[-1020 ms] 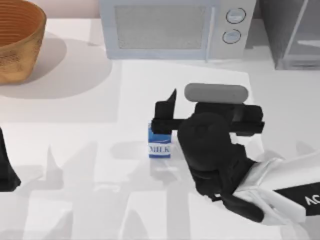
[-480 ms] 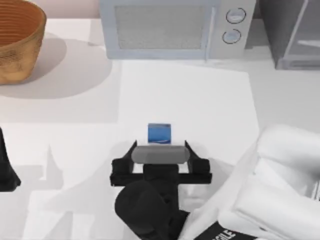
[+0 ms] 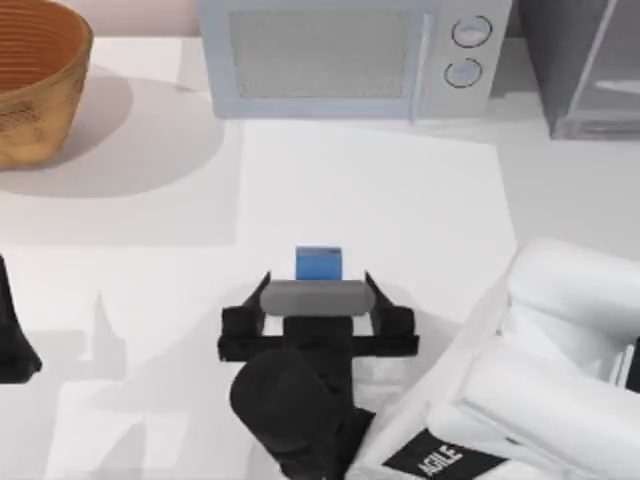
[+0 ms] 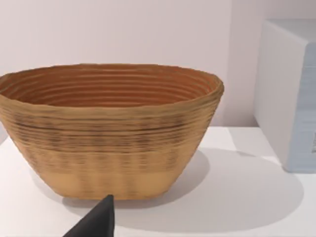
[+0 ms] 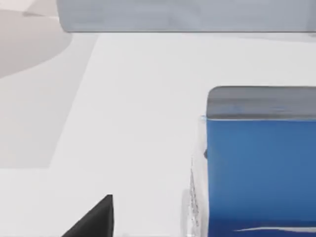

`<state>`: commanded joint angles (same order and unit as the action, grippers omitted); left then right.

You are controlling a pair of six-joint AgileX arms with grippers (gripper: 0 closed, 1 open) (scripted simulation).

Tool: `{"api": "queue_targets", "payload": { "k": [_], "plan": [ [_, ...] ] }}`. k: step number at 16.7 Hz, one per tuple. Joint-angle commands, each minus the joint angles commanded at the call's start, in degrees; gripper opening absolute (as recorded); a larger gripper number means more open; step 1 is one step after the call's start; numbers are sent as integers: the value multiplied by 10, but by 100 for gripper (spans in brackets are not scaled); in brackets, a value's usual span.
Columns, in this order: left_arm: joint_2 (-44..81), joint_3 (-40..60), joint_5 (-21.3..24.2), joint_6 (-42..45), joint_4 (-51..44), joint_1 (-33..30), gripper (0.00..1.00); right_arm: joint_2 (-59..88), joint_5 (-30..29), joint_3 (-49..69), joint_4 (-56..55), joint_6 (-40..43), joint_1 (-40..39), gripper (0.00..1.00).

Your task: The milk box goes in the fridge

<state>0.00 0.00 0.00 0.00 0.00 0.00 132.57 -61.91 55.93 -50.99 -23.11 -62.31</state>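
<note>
Reaching at the milk box (image 3: 319, 263) from the near side, the right gripper (image 3: 318, 284) spreads its fingers wide.
The carton stands mid-bench, seemingly just short of the fingertips, well apart from the fridge (image 3: 585, 65) at far right. Left gripper (image 3: 12, 345) sits parked at the left edge; whether its fingers are spread, I cannot tell.

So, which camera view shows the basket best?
The left wrist view: the woven basket stands whole there, side on, with its ribbed inside and its rim both visible. The top view shows the basket cut off at the picture's upper left corner. The right wrist view looks at the milk box instead.
</note>
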Motion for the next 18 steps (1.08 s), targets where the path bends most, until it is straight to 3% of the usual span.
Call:
{"api": "queue_targets", "payload": {
  "k": [4, 8, 18],
  "plan": [
    [0, 0, 0, 0, 0, 0, 100, 36, 38, 41, -26, 35, 42, 100],
    [0, 0, 0, 0, 0, 0, 100, 39, 41, 43, -28, 38, 45, 100],
    [0, 0, 0, 0, 0, 0, 100, 39, 41, 43, -28, 38, 45, 25]
  ]
}}
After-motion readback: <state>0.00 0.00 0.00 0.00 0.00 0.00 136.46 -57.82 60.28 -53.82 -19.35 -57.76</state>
